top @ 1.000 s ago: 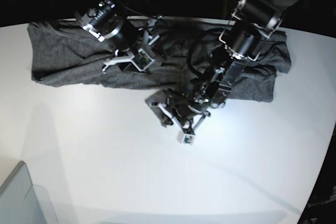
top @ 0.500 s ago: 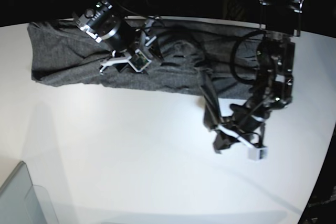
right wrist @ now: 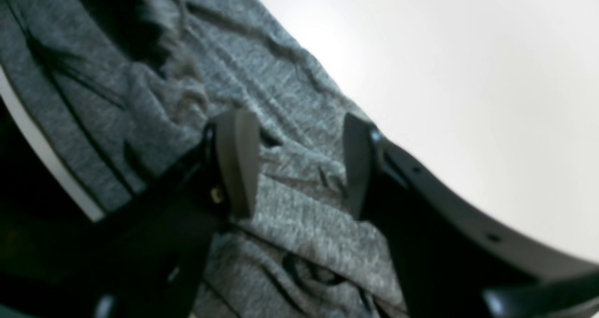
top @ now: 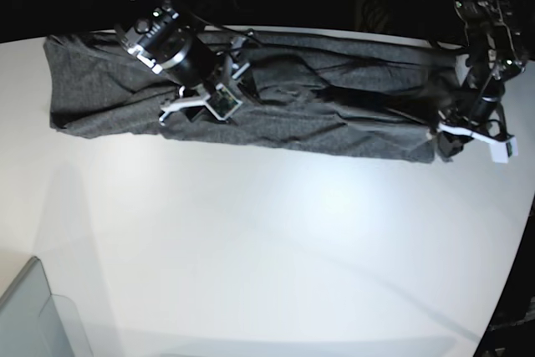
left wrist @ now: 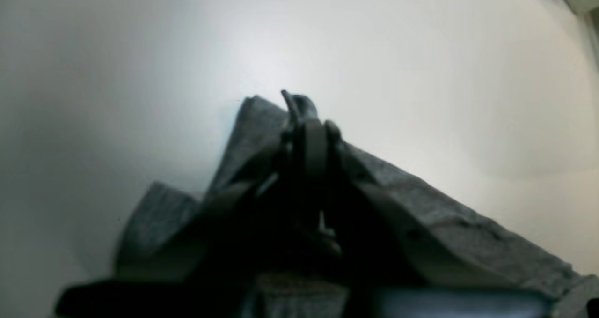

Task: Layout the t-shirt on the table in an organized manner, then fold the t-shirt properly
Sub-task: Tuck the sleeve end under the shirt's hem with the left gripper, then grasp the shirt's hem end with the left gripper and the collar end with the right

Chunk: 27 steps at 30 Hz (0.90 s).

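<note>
The t-shirt point(top: 276, 102) lay on the white desk point(top: 251, 248), along the far side. It was spread out long, from one side of the desk almost to the other, and it had many wrinkles in the middle.

The left pincer point(top: 458, 141) was at the end of the shirt that sits on the right in the base view. It was shut tight on a corner of the cloth. In the left wrist view the left pincer point(left wrist: 306, 121) had its two fingers pressed together, with a little bit of the t-shirt point(left wrist: 421, 201) sticking out past the tips. The grey cloth hung away from it on both sides, and the bright desk point(left wrist: 140, 51) showed behind.

The right pincer point(top: 201, 106) was over the other part of the shirt, near the middle-left in the base view. Its fingers were spread apart and it held nothing. In the right wrist view the right pincer point(right wrist: 299, 168) had wrinkled t-shirt point(right wrist: 290, 224) showing in the gap between its fingers point(right wrist: 236, 163). It was hard to tell if the tips touched the cloth. The desk point(right wrist: 468, 74) was bare beside the edge of the shirt.

A see-through grey bin point(top: 33, 315) sat at the near corner of the desk, well apart from the shirt.
</note>
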Each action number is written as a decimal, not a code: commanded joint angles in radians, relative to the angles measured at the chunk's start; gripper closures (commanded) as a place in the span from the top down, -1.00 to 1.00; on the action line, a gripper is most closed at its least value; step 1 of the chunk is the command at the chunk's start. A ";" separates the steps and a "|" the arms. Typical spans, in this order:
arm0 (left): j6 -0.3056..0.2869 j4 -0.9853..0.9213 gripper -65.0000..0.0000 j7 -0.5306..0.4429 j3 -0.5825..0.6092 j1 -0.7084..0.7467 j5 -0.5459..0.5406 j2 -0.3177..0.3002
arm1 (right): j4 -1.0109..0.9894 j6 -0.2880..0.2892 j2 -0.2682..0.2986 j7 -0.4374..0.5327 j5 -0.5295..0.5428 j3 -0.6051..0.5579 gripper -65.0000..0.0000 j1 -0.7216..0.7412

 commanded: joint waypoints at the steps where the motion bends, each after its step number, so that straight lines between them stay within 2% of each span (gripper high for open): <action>1: -0.010 0.025 -1.00 -0.025 -0.018 -0.010 -0.015 -0.011 | 0.016 0.000 -0.004 0.026 0.015 0.000 -0.07 0.006; 5: -0.007 0.028 -1.00 -0.018 -0.067 0.006 -0.014 -0.011 | 0.016 0.000 -0.021 0.026 0.015 -0.002 -0.07 0.007; 12: -0.012 -0.036 -0.95 -0.017 -0.052 0.004 -0.009 -0.011 | 0.016 0.000 -0.024 0.026 0.015 -0.002 -0.07 0.007; 14: -0.007 -0.041 -0.78 -0.017 -0.038 0.006 -0.006 -0.011 | 0.016 0.000 -0.024 0.023 0.015 0.000 -0.07 0.007; 18: -0.005 -0.025 -0.15 -0.017 -0.041 0.029 -0.017 -0.009 | 0.016 0.000 -0.023 0.020 0.015 0.001 -0.07 0.015; 21: -0.004 0.007 0.20 -0.017 -0.044 0.050 -0.017 -0.009 | 0.014 0.000 -0.023 0.020 0.015 0.001 -0.07 0.015; 27: -0.004 0.070 0.53 -0.025 -0.046 0.132 -0.008 -0.009 | 0.014 0.000 -0.023 0.018 0.015 0.001 -0.07 0.019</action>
